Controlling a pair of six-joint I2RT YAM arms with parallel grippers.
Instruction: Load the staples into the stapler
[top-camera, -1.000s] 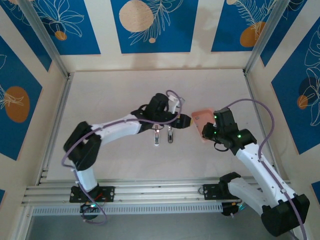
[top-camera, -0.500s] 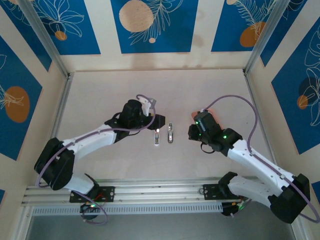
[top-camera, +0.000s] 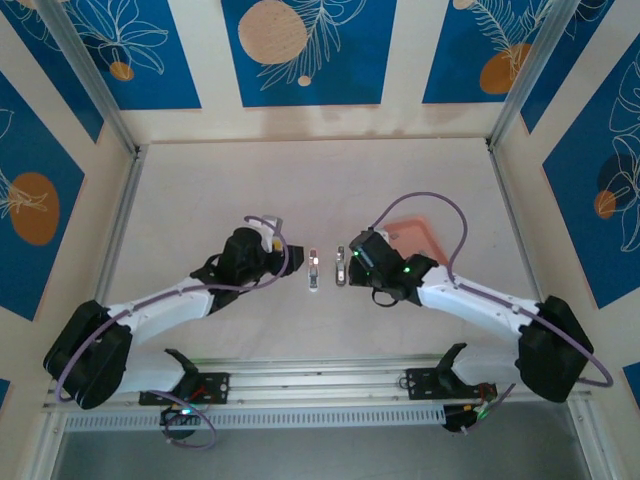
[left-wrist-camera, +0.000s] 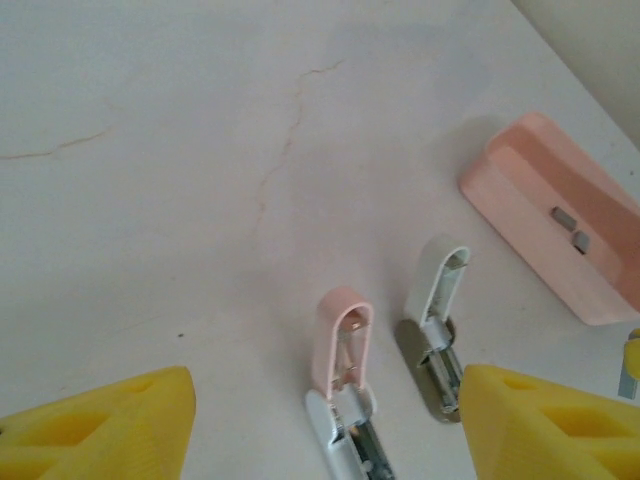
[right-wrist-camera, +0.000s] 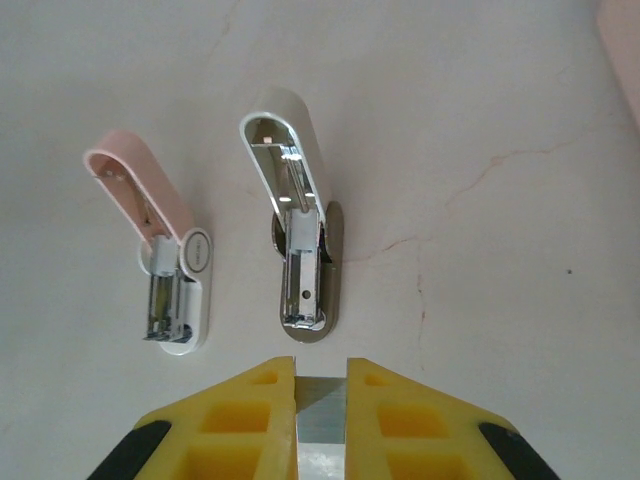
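**Top view.** Both staplers lie open on the table, side by side between the two claws. The pink stapler is on the left and the white stapler on the right. Your left arm lies low and stretched along the table, with the left claw just beside the pink stapler. Your right arm is equally low, elbow out to the right, with the right claw just beside the white stapler. The tray sits behind the right wrist. Neither claw's opening can be read at this size.

**Left wrist view.** The left claw is spread wide with nothing between its fingers. Both staplers lie ahead in the gap, untouched. Two staples rest on top of the tray.

**Right wrist view.** The right claw is narrow, pinched on a grey metallic strip, which I judge to be a strip of staples. It points at the near end of the white stapler, close but apart. That stapler's lid is swung up and its channel is exposed. I cannot tell whether the channel already holds anything.

**Progress, as judged.** The lid is open and one strip is in hand. You have yet to seat the strip in the channel, let go and close the lid. The left claw looks free to steady the stapler body.
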